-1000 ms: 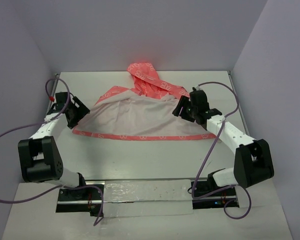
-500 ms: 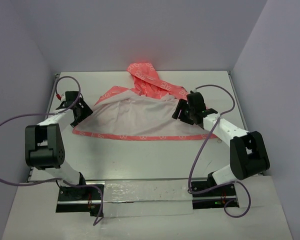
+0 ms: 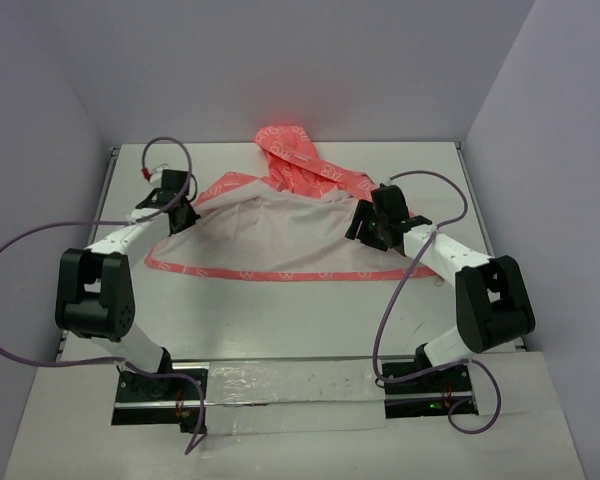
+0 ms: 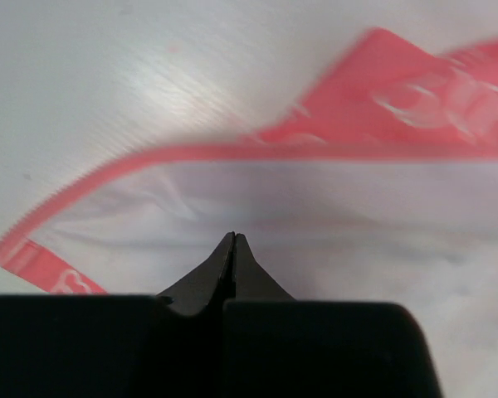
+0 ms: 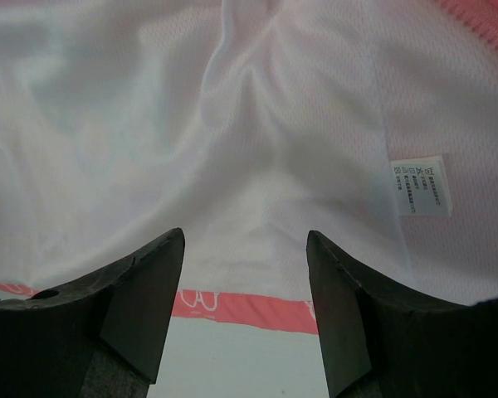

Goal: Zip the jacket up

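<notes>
The jacket (image 3: 280,235) lies spread on the white table with its pale lining facing up, a coral-pink hem along the near side and the hood (image 3: 285,140) at the back. My left gripper (image 3: 184,212) is at the jacket's left upper corner. In the left wrist view the left gripper (image 4: 233,236) is shut, its tips over the pale lining (image 4: 382,215) just inside the pink edge (image 4: 232,153), with no fabric visibly between them. My right gripper (image 3: 366,226) hovers over the right side of the lining, and the right wrist view shows it (image 5: 245,239) open above the lining (image 5: 274,124).
A white care label (image 5: 421,186) is sewn to the lining at the right. Purple cables (image 3: 20,250) loop off both arms. Grey walls close in the table on three sides. A shiny strip (image 3: 290,385) lies between the arm bases.
My left arm has swung away from the table's left edge to the jacket's left corner, and its jaws have closed. My right gripper has moved lower over the lining.
</notes>
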